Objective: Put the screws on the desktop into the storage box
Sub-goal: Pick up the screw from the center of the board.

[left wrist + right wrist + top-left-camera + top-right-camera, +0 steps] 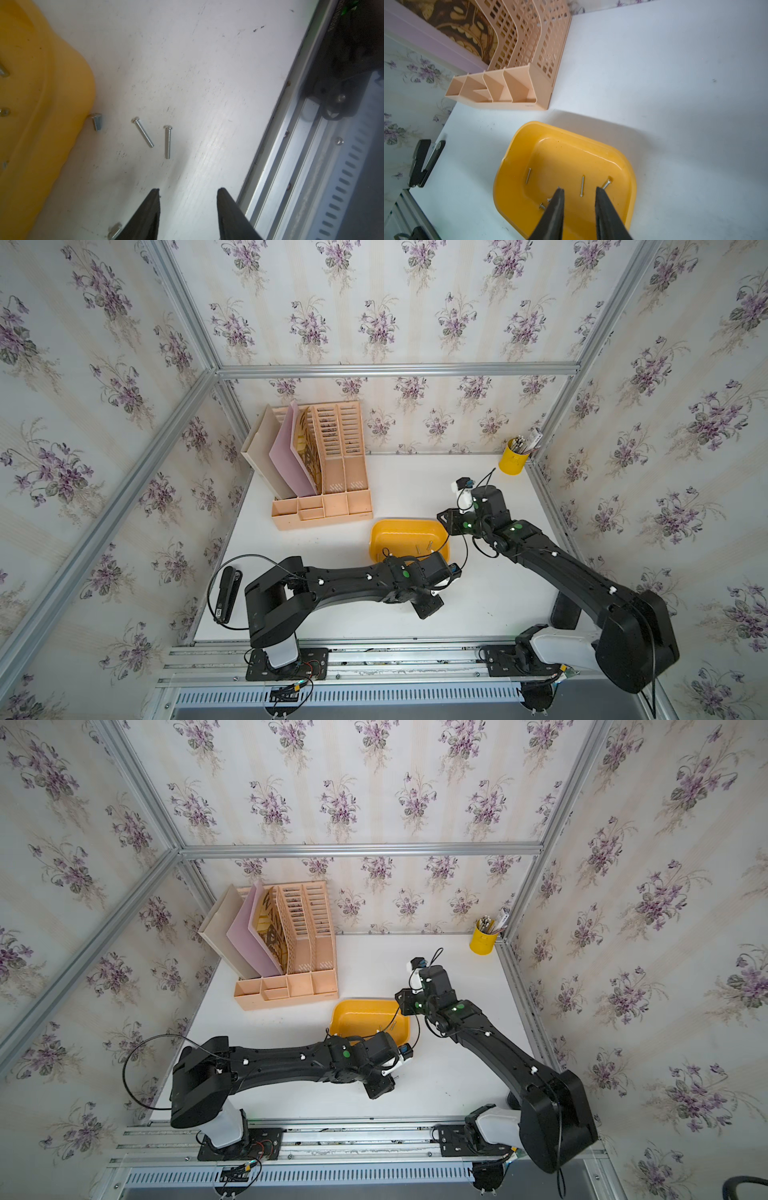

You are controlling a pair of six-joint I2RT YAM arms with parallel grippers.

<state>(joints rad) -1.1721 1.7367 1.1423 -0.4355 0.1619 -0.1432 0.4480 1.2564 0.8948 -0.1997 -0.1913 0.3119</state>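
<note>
The white desktop [407, 485] is seen in both top views, with the yellow storage box [395, 537] set near its middle. A peach slatted file organizer [328, 472] is stood just beyond the box on the back-wall side, apart from it. A black stapler [226, 593] is laid well apart from the box, at the desktop's edge on the left arm's side. A yellow pen cup [513, 460] is placed well apart from the box, in the back corner on the right arm's side.

The right gripper [578, 189] is held above the inside of the box. Its jaws are parted by a moderate gap and nothing is gripped. The left gripper [188, 190] is held low over the desktop just outside the box's near corner, with its jaws likewise partly apart and nothing between them.

Five screws [528, 175] are seen lying on the box floor in the right wrist view. Outside the box, four lie on the desktop. A short bolt [97, 122] is touching the box's outer wall. Two long screws [143, 133] are laid side by side near it without touching. A second short bolt [114, 229] is seen beside a left fingertip.
</note>
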